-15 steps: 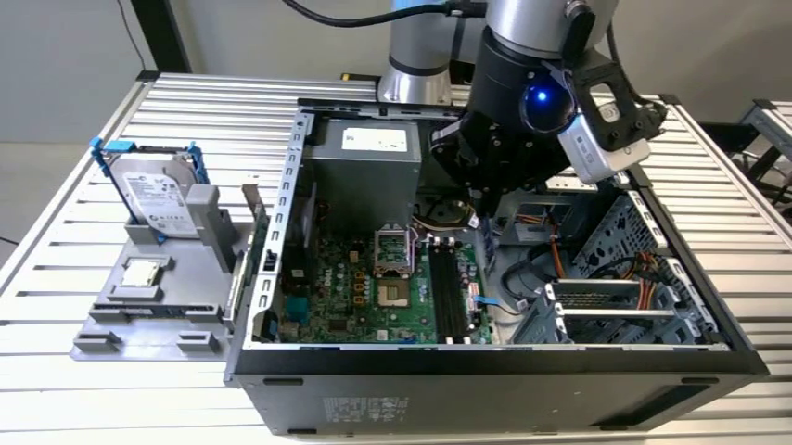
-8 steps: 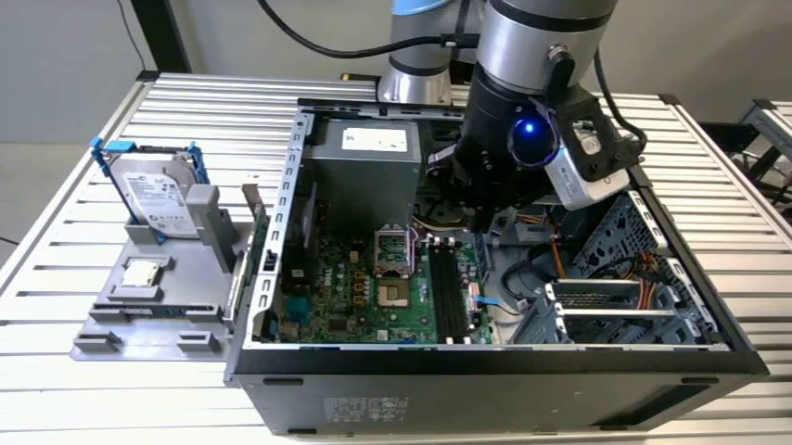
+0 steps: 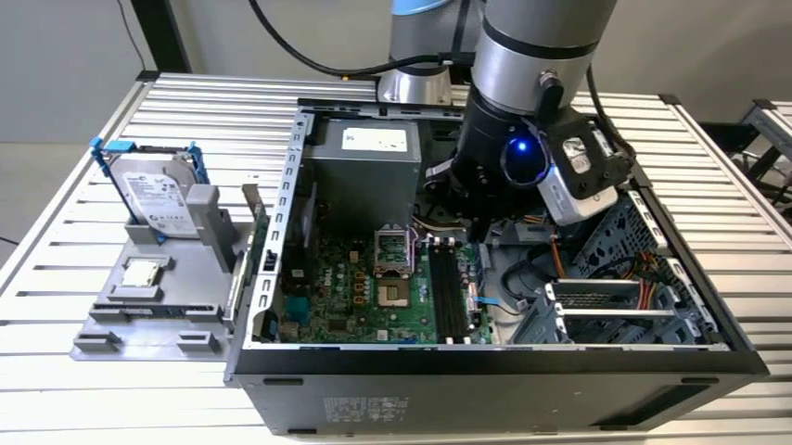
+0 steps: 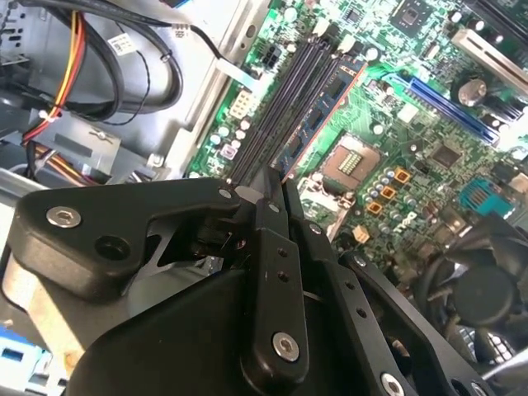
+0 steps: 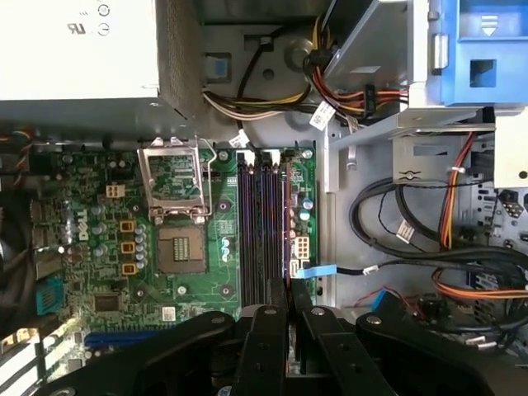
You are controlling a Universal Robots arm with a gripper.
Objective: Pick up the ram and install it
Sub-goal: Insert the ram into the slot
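Observation:
In both wrist views my gripper (image 4: 268, 186) (image 5: 289, 293) is shut on the ram (image 4: 326, 111), a thin dark blue stick with black chips. The stick is held on edge in the air above the black memory slots (image 5: 260, 231) of the green motherboard (image 5: 99, 214), in line with the slot nearest the case's metal inner wall. In the first wrist view the ram (image 5: 286, 223) appears as a narrow edge-on line running away from the fingers. In the exterior view the arm's wrist (image 3: 495, 158) reaches down into the open computer case (image 3: 495, 357) above the slots (image 3: 448, 292).
A silver hard drive (image 3: 159, 195) and a small square processor chip (image 3: 143, 272) sit on a grey tray (image 3: 148, 324) at the exterior view's left. Inside the case are the power supply (image 5: 82, 58), the open processor socket (image 5: 181, 247), loose cables (image 5: 462, 247) and a drive cage (image 3: 619, 297).

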